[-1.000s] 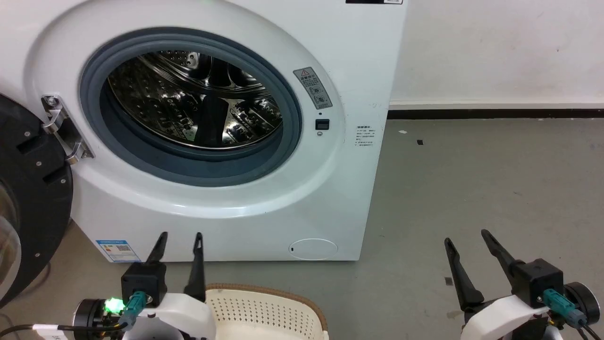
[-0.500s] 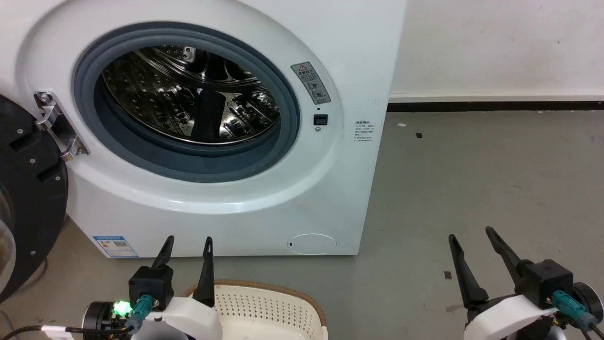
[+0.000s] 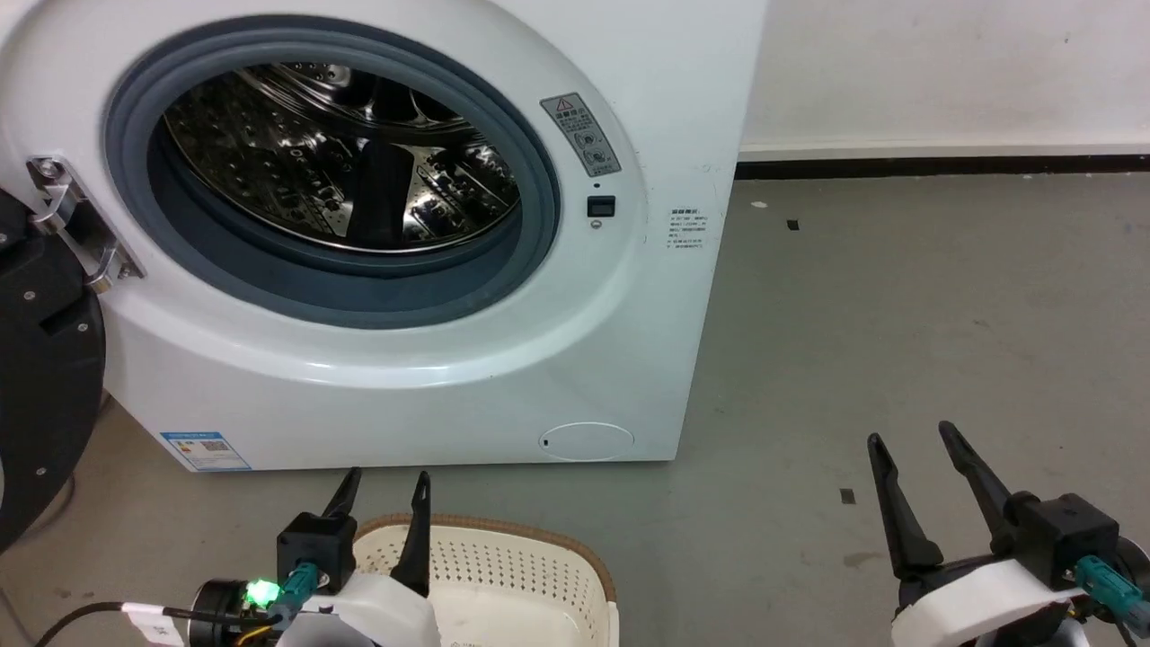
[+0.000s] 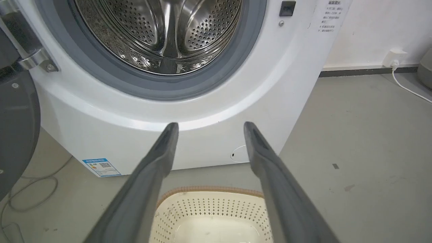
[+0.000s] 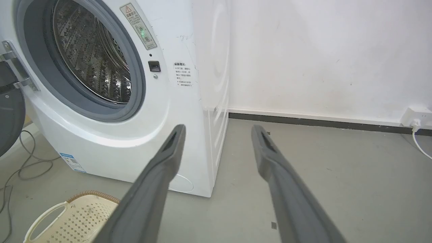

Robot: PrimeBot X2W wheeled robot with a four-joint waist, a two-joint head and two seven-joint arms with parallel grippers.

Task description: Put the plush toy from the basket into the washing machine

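Though the plush toy's exact spot cannot be told, it is judged to lie in the near part of the basket (image 3: 503,564), which the lower frame edge cuts off. The visible far strip of basket bottom is bare.

Handling, judged from the task wording: plush, so light, soft, squashes under the fingers, not fragile, not slippery. Best to pinch across the bulk of the body. A tag or seam edge would let it swing or slip free. Thin fingers may sink in, so close firmly.

Left hand (image 3: 388,474): fingers spread, holding nothing, poised above the basket's far rim and pointing toward the machine. Right hand (image 3: 909,432): also spread and empty, well apart to the right, over bare floor.

Basket stands on the floor (image 3: 898,314) just before the washing machine (image 3: 404,382). Perforated walls, woven-look rim. The rim could snag a fingertip on the way down.

Machine: door (image 3: 45,395) swung wide to the left. Grey gasket (image 3: 359,301) rings the shiny drum (image 3: 341,171), which looks empty.

Room: smooth grey floor with a few small dark specks. White wall (image 3: 943,72) behind, dark skirting. Loose cable (image 5: 23,168) on the floor left of the machine.
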